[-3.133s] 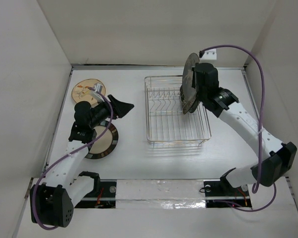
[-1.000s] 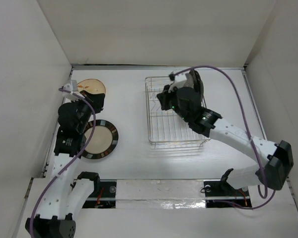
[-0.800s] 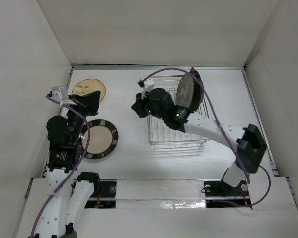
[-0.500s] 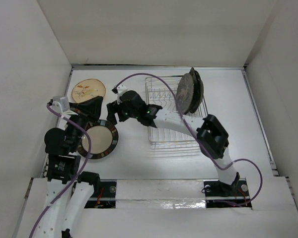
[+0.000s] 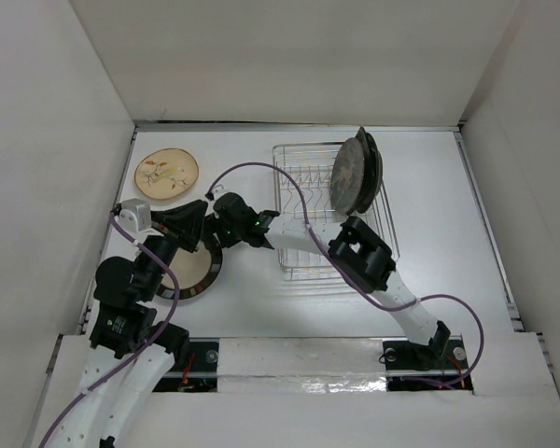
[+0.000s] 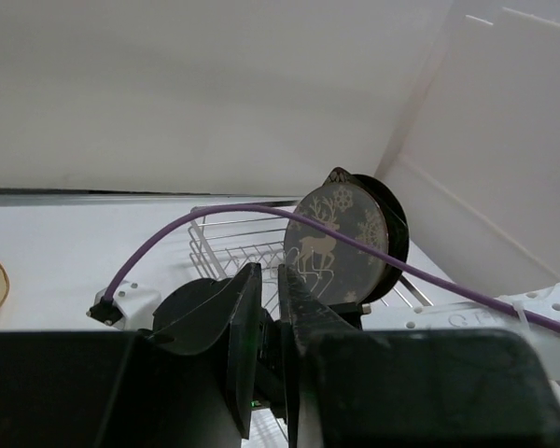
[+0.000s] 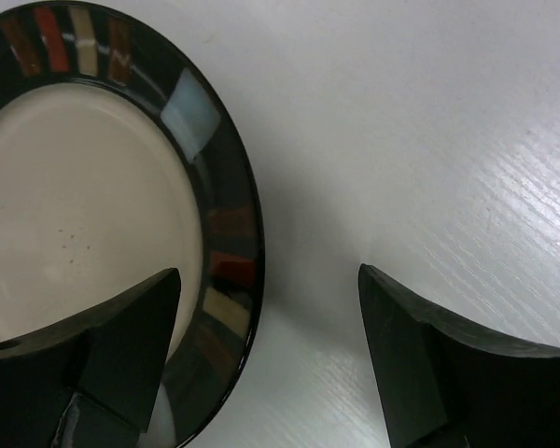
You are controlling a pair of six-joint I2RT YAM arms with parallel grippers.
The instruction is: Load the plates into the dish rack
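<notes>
The dish rack (image 5: 331, 224) holds two upright plates at its far right, a dark grey deer plate (image 5: 347, 177) in front of a black one (image 5: 371, 168). The deer plate (image 6: 341, 238) also shows in the left wrist view. A tan floral plate (image 5: 166, 175) lies flat at the back left. A cream-centred plate (image 5: 203, 273) with a dark rim lies on the table, partly under both arms. My right gripper (image 7: 269, 273) is open wide astride that plate's rim (image 7: 229, 224), not gripping it. My left gripper (image 6: 269, 273) hovers just left of it, its jaws a narrow gap apart and empty.
White walls enclose the table on three sides. My right arm (image 5: 355, 257) stretches across the front of the rack, and its purple cable (image 5: 289, 191) loops over it. The two grippers are close together near the table's left middle (image 5: 205, 224).
My right arm left the deer plate standing in the rack, swung left to the cream plate and opened. My left arm moved up and slightly left, and its jaws parted slightly.
</notes>
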